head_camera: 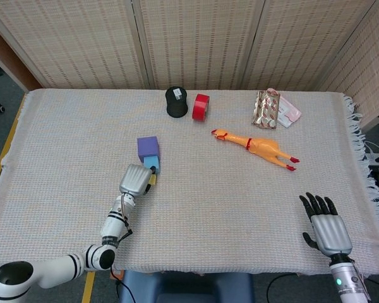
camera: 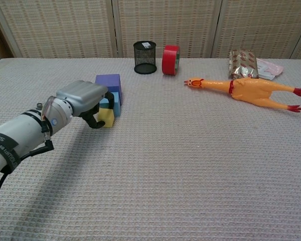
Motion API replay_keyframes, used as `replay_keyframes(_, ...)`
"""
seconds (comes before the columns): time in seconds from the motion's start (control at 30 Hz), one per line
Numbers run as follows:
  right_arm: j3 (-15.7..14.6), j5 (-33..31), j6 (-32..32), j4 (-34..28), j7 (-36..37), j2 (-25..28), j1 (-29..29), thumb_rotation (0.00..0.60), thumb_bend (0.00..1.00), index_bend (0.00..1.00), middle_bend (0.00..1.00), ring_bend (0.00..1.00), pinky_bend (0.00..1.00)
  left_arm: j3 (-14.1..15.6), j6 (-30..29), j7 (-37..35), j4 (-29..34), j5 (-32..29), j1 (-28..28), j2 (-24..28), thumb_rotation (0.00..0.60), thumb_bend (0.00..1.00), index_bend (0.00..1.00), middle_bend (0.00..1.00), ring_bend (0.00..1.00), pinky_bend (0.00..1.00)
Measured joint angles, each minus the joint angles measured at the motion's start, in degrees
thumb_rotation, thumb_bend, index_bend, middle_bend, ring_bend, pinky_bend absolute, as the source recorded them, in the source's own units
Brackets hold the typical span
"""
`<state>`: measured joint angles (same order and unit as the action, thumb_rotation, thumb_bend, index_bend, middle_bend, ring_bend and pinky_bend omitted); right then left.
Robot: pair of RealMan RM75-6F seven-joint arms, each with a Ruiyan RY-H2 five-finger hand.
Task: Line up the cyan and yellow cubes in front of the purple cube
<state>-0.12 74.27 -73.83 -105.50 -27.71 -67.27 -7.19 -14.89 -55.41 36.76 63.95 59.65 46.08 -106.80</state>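
The purple cube (head_camera: pixel 147 146) (camera: pixel 109 82) stands left of the table's middle. Right in front of it sits the cyan cube (head_camera: pixel 153 162) (camera: pixel 108 103), partly hidden by my left hand (head_camera: pixel 135 179) (camera: pixel 84 95). That hand holds the yellow cube (camera: pixel 107 118) (head_camera: pixel 152 180) between thumb and curled fingers, close in front of the cyan cube; whether it touches the cloth I cannot tell. My right hand (head_camera: pixel 327 226) rests at the near right edge with fingers spread and nothing in it; the chest view does not show it.
A black mesh cup (head_camera: pixel 176 101) (camera: pixel 145 57) and a red tape roll (head_camera: pixel 201 106) (camera: pixel 170 59) stand at the back. A rubber chicken (head_camera: pixel 255 146) (camera: pixel 246 90) lies to the right, a foil packet (head_camera: pixel 268 108) (camera: pixel 244 63) beyond it. The woven cloth (head_camera: pixel 240 208) covers the table.
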Motion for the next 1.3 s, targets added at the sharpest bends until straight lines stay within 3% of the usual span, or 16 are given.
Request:
replay_keyframes(0.6,-0.7,0.4,-0.7,-0.2,0.1,0.2,-0.1,0.600,0.05,0.00,0.00,0.00,0.00,1.5,-0.6,0.4,0.8,-0.3,0.4,0.5,0.600,0.33,0.34,1.00,1.00,1.00)
replay_keyframes(0.83,-0.9,0.6,-0.9,-0.4,0.1,0.3,-0.1,0.600,0.05,0.00,0.00,0.00,0.00,2.1,-2.9,-0.4,3.3,1.5,-0.2,1.4,0.600,0.33,0.34,1.00,1.00,1.00)
replay_keyframes(1.07,-1.4,1.7,-1.5,-0.7,0.6,0.6,0.2,0.600,0.05,0.00,0.00,0.00,0.00,3.9,-5.2,-0.6,8.7,3.2,-1.9,3.5,0.600,0.33,0.41,1.00,1.00,1.00)
replay_keyframes(1.3,-2.0,3.0,-1.9,-1.0,1.1,0.9,0.5,0.600,0.05,0.00,0.00,0.00,0.00,8.2,-7.3,-1.8,15.1,6.0,-5.2,6.2,0.600,0.33,0.43,1.00,1.00,1.00)
